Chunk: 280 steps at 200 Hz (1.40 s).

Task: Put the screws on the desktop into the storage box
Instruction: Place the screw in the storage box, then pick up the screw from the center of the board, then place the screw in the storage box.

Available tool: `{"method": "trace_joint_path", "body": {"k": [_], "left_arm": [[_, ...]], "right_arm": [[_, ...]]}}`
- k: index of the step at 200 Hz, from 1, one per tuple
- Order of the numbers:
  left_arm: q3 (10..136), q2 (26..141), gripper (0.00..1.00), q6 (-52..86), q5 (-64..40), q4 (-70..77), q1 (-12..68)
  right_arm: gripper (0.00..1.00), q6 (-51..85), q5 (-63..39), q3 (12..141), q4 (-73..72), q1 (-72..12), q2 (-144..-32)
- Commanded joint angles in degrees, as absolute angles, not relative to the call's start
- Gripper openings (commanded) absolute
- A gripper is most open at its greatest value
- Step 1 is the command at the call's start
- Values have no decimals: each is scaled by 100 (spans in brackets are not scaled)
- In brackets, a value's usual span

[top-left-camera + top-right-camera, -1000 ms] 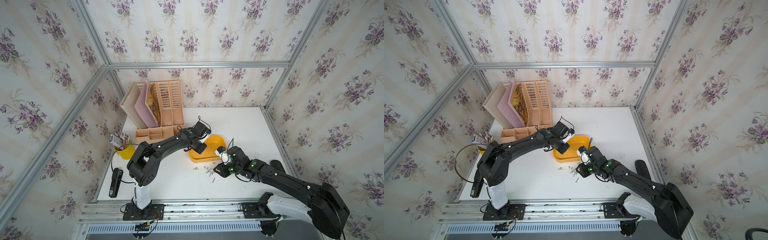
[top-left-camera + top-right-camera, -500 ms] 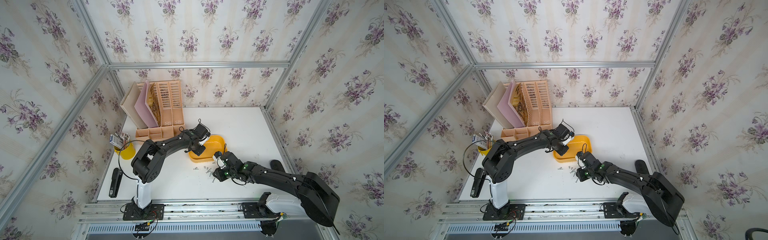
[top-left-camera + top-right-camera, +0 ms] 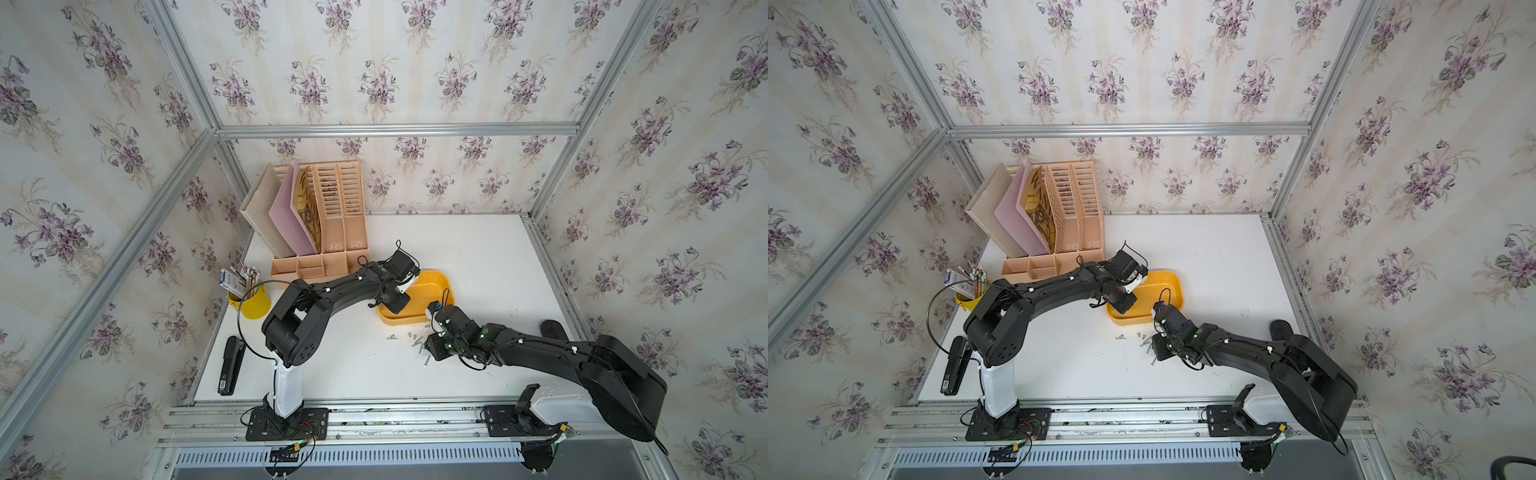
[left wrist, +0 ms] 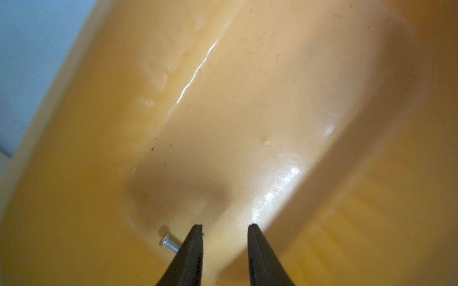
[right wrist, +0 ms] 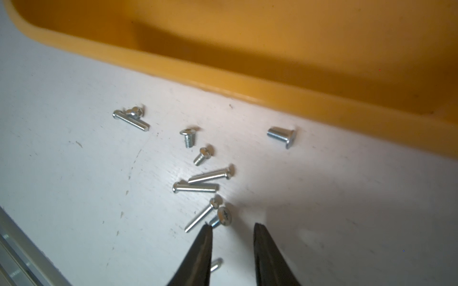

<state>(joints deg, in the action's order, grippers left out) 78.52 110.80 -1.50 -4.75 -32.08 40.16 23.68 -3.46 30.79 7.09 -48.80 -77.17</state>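
- Screws (image 5: 195, 187) lie scattered on the tabletop (image 5: 74, 185), just beside the box (image 5: 247, 86) and its outer wall.
- One screw (image 4: 169, 243) lies on the box floor, next to my left jaws.
- My left jaws stand apart over the box floor, nothing between them.
- My right jaws stand apart low over the scattered screws, gripping nothing; one tip is just beside a flat-headed screw.

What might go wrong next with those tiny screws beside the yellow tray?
1. The screws lie touching in pairs by the open right gripper; it may pinch two, or flick one across the desktop.
2. The left gripper, open over the storage box, is close; the arms may bump.
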Motion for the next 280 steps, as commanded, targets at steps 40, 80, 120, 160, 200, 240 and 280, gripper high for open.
{"method": "trace_joint_path", "body": {"k": [40, 80, 120, 160, 200, 240, 280], "left_arm": [[7700, 10655, 48, -168, -606, -3049, 4016], [7680, 10508, 49, -109, -633, -3068, 4016], [7667, 10283, 50, -53, -598, -3137, 4017], [7617, 10009, 50, 71, -545, -3275, 4012], [7182, 9219, 51, 763, -616, -3371, 4263], [6372, 8413, 51, 1198, -896, -3386, 4914], [5446, 8147, 50, 1828, -652, -2642, 5251]], "right_arm": [[31, 2193, -255, 3103, 475, -4887, -7913], [27, 2153, -248, 3077, 365, -4887, -7948], [20, 2101, -306, 3067, 266, -4885, -8065], [0, 2101, -310, 3046, 351, -4883, -7995], [0, 2064, -280, 3248, 643, -4886, -7644], [0, 1976, -320, 3853, 1176, -4878, -7091], [0, 1598, -44, 4438, 1279, -4557, -7412]]}}
